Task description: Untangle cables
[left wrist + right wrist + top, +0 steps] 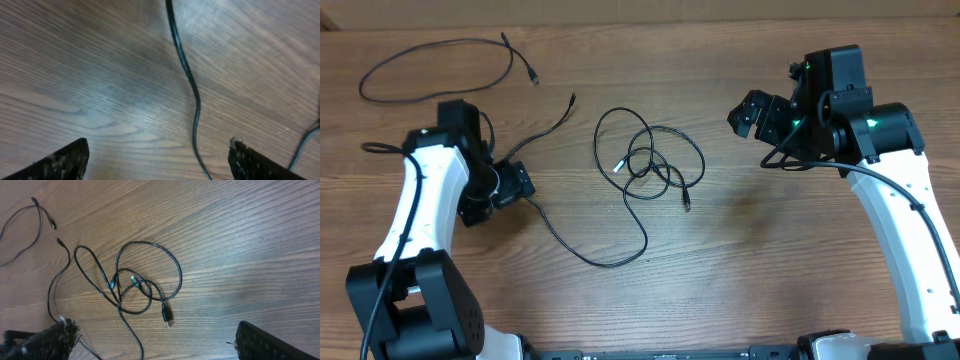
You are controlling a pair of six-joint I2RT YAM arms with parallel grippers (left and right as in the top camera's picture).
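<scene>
Arms rise from the near edge of the wooden table (pixel 750 270), the left arm (pixel 415 210) on one side and the right arm (pixel 910 230) on the other. Nearest of the cables is the long strand (pixel 600 264), which curves widely across the near middle of the table. One way it leads up into the knotted bundle (pixel 655 165). The other way it passes the left gripper (pixel 517 185) and goes on to a free end (pixel 571 98) farther back. The left gripper sits low over the table with its fingers (pixel 65 160) spread wide. In its wrist view the long strand lies on the wood between them, touching neither. Beyond the curve, at the table's centre, the knotted bundle is several thin black loops crossing one another, with a black plug (pixel 166 316) sticking out at its near right and a pale-tipped plug (pixel 617 165) inside the loops. The right gripper (pixel 745 112) hangs well to the right of the bundle, above the table, its fingers (pixel 265 342) apart and holding nothing; its camera takes in the whole knot. Farthest back, toward the left rear of the table, a separate cable (pixel 470 41) lies in a loose open loop, apart from the rest.
</scene>
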